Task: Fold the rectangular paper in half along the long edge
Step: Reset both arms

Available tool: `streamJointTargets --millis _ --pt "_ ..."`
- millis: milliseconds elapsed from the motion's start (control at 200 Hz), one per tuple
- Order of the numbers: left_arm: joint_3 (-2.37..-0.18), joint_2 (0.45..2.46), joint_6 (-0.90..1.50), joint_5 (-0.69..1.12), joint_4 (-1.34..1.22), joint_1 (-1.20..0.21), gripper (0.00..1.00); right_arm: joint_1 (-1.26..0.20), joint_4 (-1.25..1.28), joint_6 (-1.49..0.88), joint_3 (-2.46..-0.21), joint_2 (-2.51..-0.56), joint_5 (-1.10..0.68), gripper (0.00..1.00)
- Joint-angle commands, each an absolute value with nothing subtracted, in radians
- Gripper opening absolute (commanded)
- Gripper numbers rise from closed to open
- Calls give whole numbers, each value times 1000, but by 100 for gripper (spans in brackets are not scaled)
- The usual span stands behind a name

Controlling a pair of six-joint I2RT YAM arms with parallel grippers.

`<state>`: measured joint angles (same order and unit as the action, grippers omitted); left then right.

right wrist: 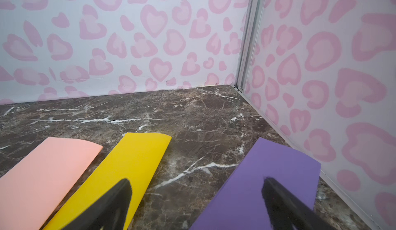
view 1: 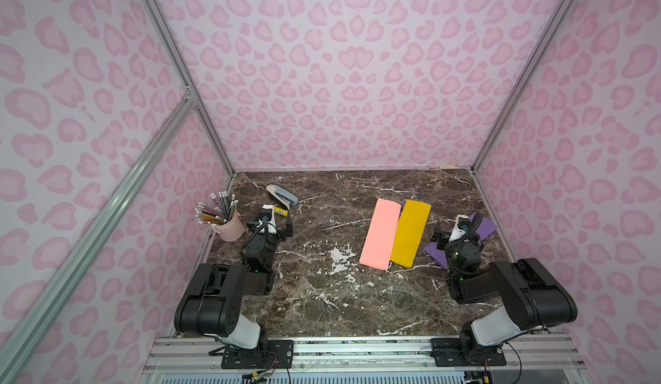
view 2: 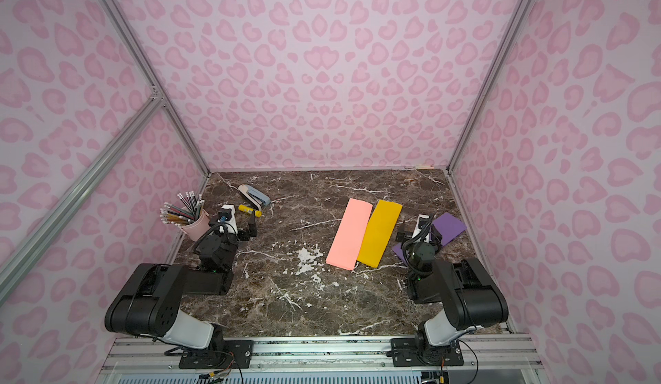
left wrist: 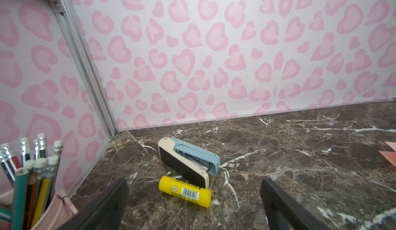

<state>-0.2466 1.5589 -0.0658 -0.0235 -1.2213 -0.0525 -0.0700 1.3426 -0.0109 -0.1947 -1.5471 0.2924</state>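
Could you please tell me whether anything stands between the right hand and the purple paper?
Nothing visible does. The open right hand hangs over the purple paper, empty. The yellow paper lies beside it, apart, with bare table between. The stapler and pencil cup sit far off, on the table's other side.

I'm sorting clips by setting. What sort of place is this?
Likely a robot test booth staged as a desk: left arm and right arm mounted on an aluminium rail, patterned wall panels around a marble-look tabletop, and a pencil cup, stapler and glue stick.
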Motion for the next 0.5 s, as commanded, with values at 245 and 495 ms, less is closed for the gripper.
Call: streamJointTargets --millis 245,495 --pt "-245 1556 -57 -6 -1270 -52 96 -65 1314 -38 -206 -1541 265 100" --pt "-248 1558 -58 -6 -1266 -51 96 -65 1313 -38 -207 -1542 265 99"
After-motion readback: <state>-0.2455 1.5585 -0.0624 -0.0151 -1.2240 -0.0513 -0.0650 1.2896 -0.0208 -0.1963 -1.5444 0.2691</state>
